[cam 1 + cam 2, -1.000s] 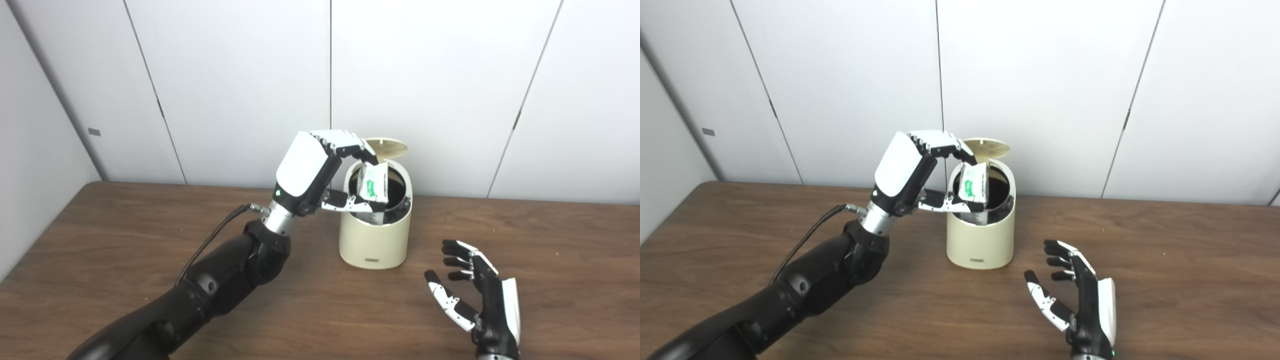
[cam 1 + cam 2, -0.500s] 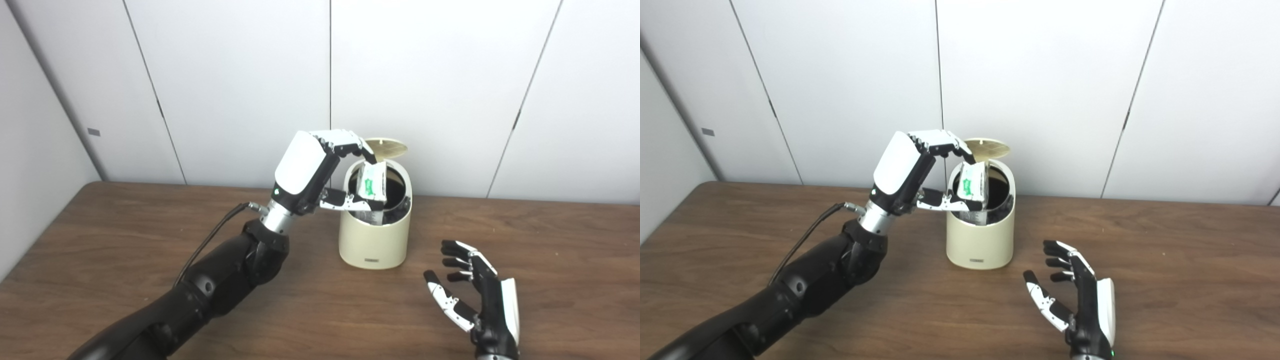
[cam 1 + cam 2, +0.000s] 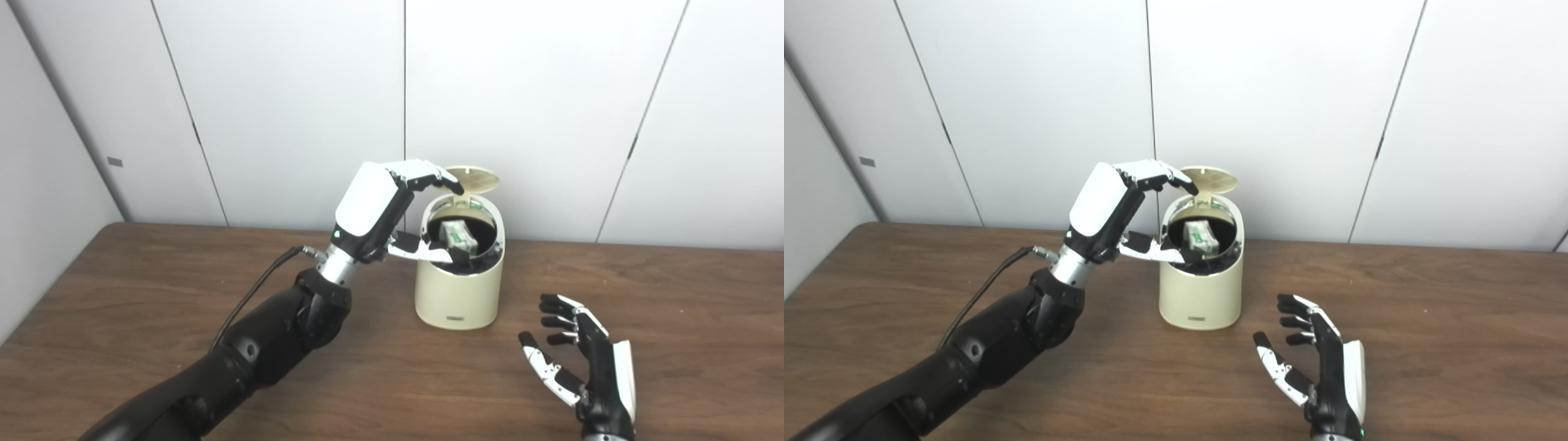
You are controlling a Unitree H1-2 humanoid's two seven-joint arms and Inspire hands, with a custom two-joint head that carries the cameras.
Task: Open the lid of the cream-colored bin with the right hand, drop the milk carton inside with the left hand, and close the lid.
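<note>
The cream-colored bin [image 3: 459, 294] stands on the brown table near the back wall, its round lid [image 3: 474, 179] tipped up behind the opening. The milk carton [image 3: 458, 236], white with green print, lies inside the bin's dark opening, its top showing; it also shows in the right eye view [image 3: 1202, 237]. My left hand [image 3: 392, 211] hovers at the bin's left rim, open and empty, fingers over the opening and thumb at the rim. My right hand [image 3: 582, 367] hovers open, palm facing left, over the table to the right front of the bin.
The wooden table [image 3: 153, 294] runs to a white panelled wall [image 3: 551, 92] right behind the bin. A black cable [image 3: 257, 294] runs along my left forearm.
My left hand let go of the milk carton, which dropped from between the fingers down into the bin. The fingers have spread. The right hand has not moved.
</note>
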